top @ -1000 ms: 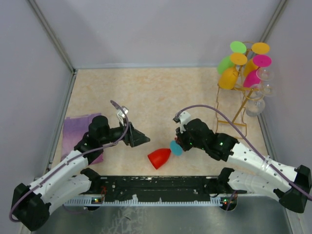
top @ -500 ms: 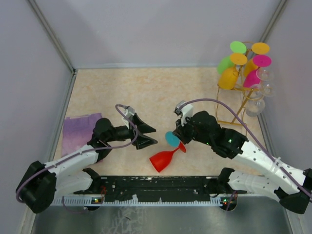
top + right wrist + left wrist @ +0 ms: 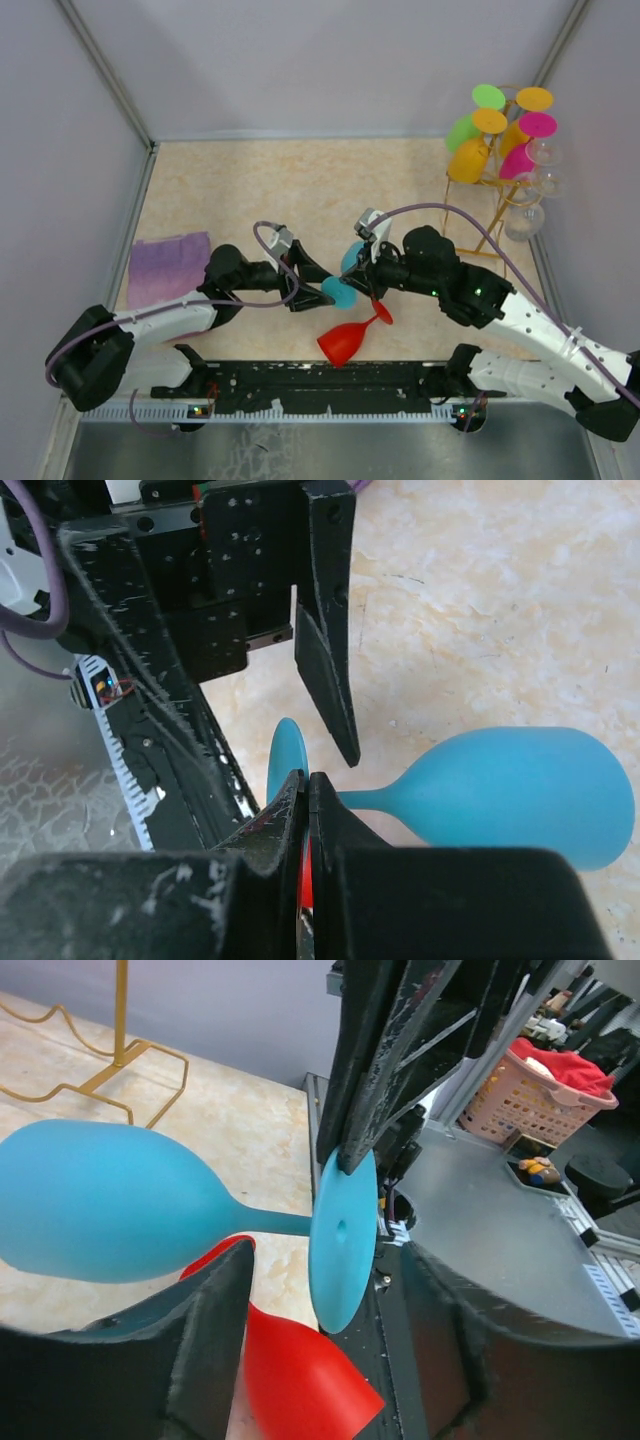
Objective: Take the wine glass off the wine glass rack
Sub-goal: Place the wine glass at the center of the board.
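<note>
The gold wire wine glass rack (image 3: 478, 205) stands at the far right with green, orange, pink and clear glasses hanging on it. My right gripper (image 3: 358, 288) (image 3: 308, 777) is shut on the rim of the foot of a blue wine glass (image 3: 351, 258) (image 3: 520, 790), holding it sideways above the table. My left gripper (image 3: 322, 283) (image 3: 325, 1250) is open, with a finger on each side of the blue glass's foot (image 3: 342, 1235), not touching it. The left fingers (image 3: 325, 670) also show in the right wrist view.
A red wine glass (image 3: 343, 343) (image 3: 300, 1370) lies on its side under the blue glass near the front rail (image 3: 330, 385). A purple cloth (image 3: 165, 265) lies at the left. Grey walls enclose the table.
My left gripper has moved right and now straddles the blue glass's foot. My right gripper has swung the blue glass up and left. The red glass has shifted towards the front edge.
</note>
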You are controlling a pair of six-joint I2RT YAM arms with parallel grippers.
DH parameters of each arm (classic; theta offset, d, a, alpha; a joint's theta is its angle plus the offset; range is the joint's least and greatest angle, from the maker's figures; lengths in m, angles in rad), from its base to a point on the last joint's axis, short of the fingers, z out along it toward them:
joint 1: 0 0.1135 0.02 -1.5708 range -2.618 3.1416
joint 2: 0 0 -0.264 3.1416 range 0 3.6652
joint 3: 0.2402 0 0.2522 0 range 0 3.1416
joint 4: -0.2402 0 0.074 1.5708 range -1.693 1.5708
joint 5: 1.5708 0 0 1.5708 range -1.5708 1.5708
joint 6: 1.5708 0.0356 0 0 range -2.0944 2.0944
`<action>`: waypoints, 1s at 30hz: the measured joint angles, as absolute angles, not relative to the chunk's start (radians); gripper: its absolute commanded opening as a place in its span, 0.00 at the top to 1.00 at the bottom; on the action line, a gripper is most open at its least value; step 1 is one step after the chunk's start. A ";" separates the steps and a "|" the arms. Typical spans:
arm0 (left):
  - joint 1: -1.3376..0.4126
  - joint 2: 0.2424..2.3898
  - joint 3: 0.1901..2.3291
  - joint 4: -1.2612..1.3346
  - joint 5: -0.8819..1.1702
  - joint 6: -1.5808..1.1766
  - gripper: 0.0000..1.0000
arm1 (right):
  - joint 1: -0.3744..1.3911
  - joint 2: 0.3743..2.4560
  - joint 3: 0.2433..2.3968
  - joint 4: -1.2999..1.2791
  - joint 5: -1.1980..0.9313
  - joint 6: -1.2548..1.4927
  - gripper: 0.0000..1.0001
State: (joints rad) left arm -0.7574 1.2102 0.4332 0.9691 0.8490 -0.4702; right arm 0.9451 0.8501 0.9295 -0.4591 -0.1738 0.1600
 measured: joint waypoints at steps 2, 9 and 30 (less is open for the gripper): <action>-0.757 1.211 0.433 0.977 0.855 -0.474 0.67 | 0.945 0.848 0.929 -0.453 -0.184 0.160 1.00; -0.758 1.180 0.424 0.986 0.870 -0.472 1.00 | 0.948 0.820 0.923 -0.448 -0.208 0.169 0.93; -0.758 0.816 0.371 0.536 0.634 -0.173 1.00 | 0.948 0.741 1.012 -0.892 0.058 0.521 0.24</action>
